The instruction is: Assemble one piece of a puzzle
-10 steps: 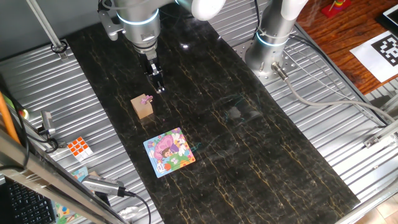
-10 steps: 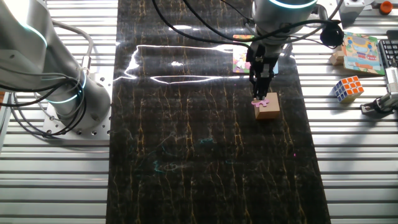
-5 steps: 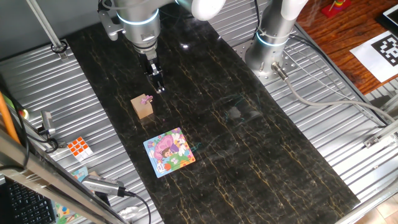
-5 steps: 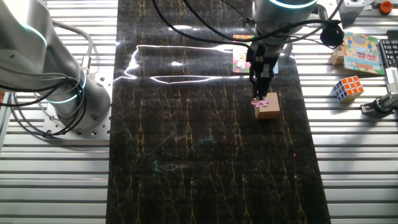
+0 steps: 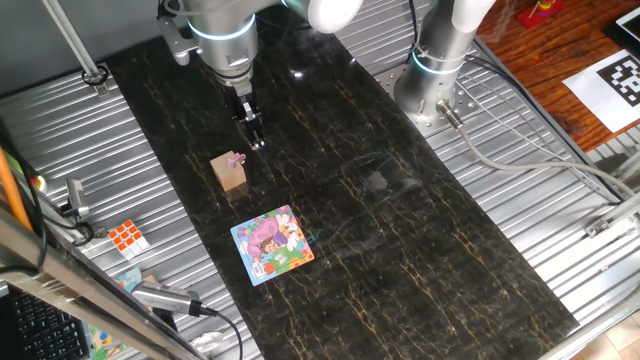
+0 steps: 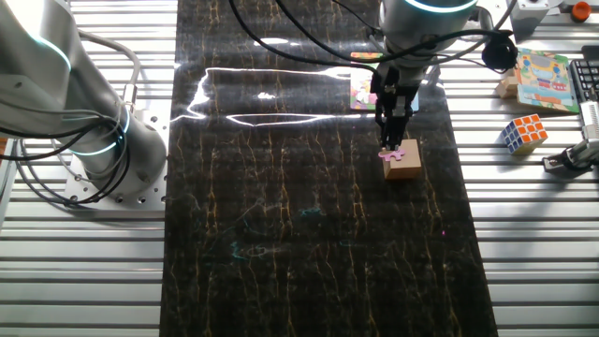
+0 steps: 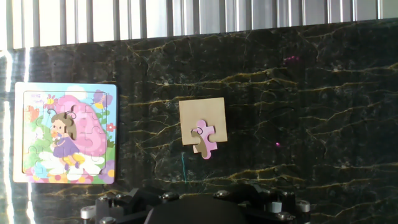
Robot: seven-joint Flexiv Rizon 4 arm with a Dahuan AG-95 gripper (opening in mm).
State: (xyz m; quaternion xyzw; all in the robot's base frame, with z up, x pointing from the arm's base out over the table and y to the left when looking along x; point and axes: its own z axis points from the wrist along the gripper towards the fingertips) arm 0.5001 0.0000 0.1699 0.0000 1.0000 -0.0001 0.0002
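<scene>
Pink piece lies flat atop the tan cube, overhanging.

In the other fixed view the puzzle is largely hidden behind the gripper; its fingertips are not shown in the hand view.

We find no words, brand names or numbers that can be read in any of the three views. The only sign is a black-and-white square code marker printed on a white sheet at the far right edge of one fixed view, and it carries no letters we can make out. In the hand view the puzzle has a tiny dark mark in the upper left corner of its picture, too small for us to tell whether it is writing.
</scene>
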